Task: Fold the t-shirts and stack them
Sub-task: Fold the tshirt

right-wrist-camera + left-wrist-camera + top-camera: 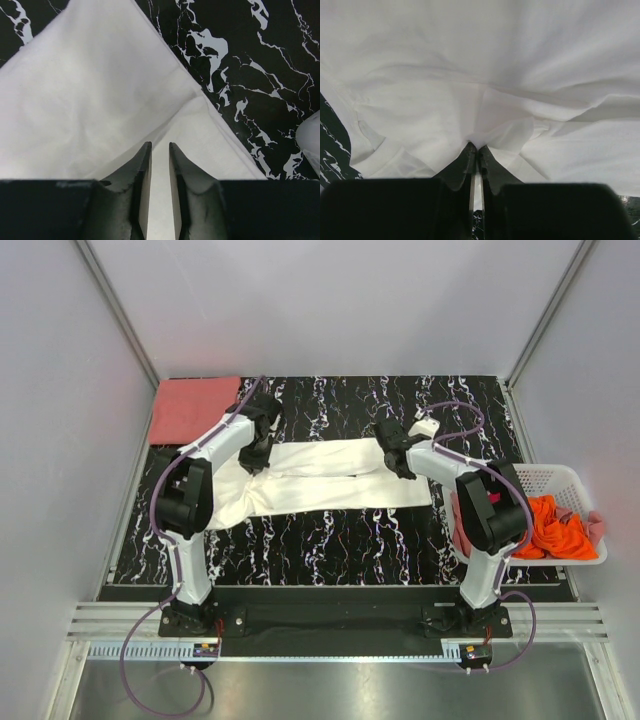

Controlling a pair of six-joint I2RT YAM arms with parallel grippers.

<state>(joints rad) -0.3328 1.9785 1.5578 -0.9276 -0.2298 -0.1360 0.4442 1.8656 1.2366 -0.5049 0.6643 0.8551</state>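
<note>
A cream-white t-shirt [330, 485] lies spread lengthwise across the black marble table [330, 530], its far long edge folded over toward the middle. My left gripper [262, 455] is at the shirt's left part, and in the left wrist view the gripper [475, 147] pinches a bunched ridge of the cream cloth [495, 75]. My right gripper [400, 465] is at the shirt's far right edge. In the right wrist view this gripper [157, 145] stands slightly open just above the folded layer [90, 100], with nothing between the fingers. A folded salmon-pink t-shirt [192, 410] lies at the table's far left corner.
A white slatted basket [560, 478] hangs off the table's right edge, holding crumpled orange t-shirts [555, 525] and a bit of dusty pink cloth [597, 525]. Grey walls enclose the table on three sides. Bare marble [260, 60] shows to the right of the shirt's corner.
</note>
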